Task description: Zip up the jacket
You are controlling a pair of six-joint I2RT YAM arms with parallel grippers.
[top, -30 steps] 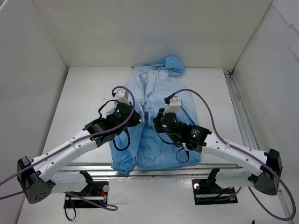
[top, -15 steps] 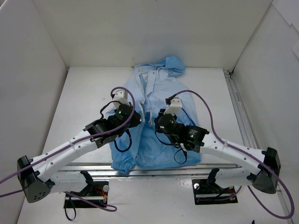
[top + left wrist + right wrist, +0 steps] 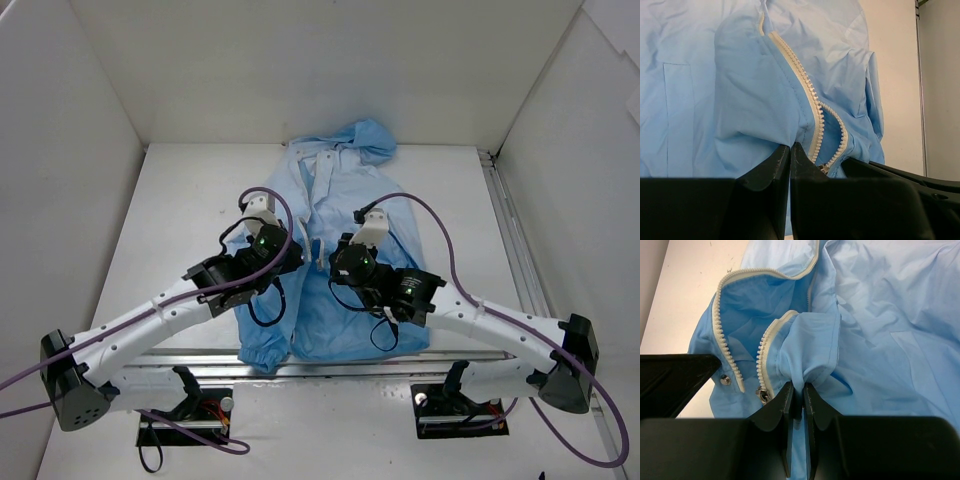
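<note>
The jacket (image 3: pixel 345 190) lies flat on the white table (image 3: pixel 170 210), hem just beyond the aluminium rail (image 3: pixel 330 365), hood at the end farthest from it. Zipping looks barely begun — the two rows of zipper teeth (image 3: pixel 812 107) stand apart above the slider (image 3: pixel 761 396), which sits low, towards the rail; whether the pin is seated I cannot tell. The left gripper (image 3: pixel 790 150) is clamped on a fold of one front panel, the right gripper (image 3: pixel 795 390) pinches a fold of the other, both over the half nearer the rail. Nearly the whole run away from the rail is left. Plain white walls (image 3: pixel 300 70) box the table in.
</note>
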